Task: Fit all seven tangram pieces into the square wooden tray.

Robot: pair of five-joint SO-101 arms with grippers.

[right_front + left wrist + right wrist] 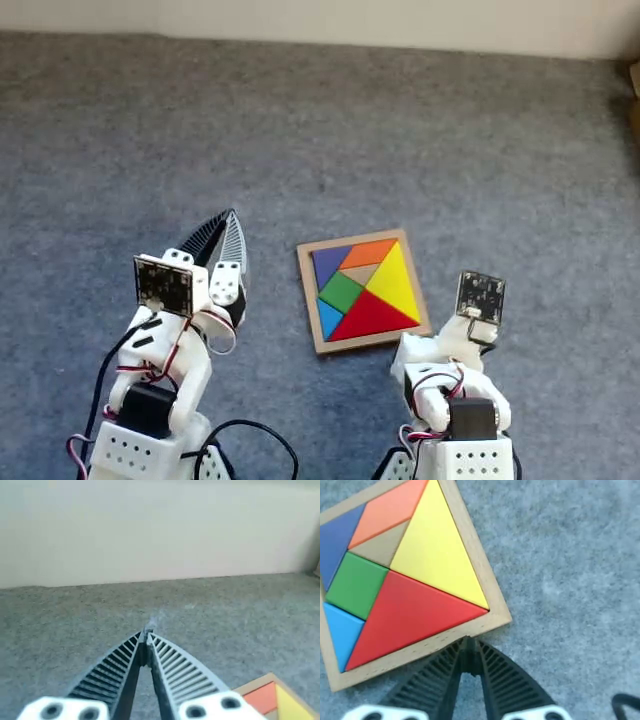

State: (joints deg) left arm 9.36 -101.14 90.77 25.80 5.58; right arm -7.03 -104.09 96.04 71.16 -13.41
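The right claw is pressed shut and empty, at the near rim of the wooden tray. The left claw is shut too (holding nothing), above the bare carpet. All seven tangram pieces lie in the tray, so I judge the fitting finished and that the next move is only to keep clear.

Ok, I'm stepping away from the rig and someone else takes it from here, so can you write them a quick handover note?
Left gripper: shut, holding nothing, over the grey carpet beside the tray.
Right gripper: shut, empty, at the tray's edge nearest the arms.
All seven tangram pieces lie flat inside the tray and fill the square.
Done: the fitting.
Left: nothing that I can see, apart from perhaps parking the arms.
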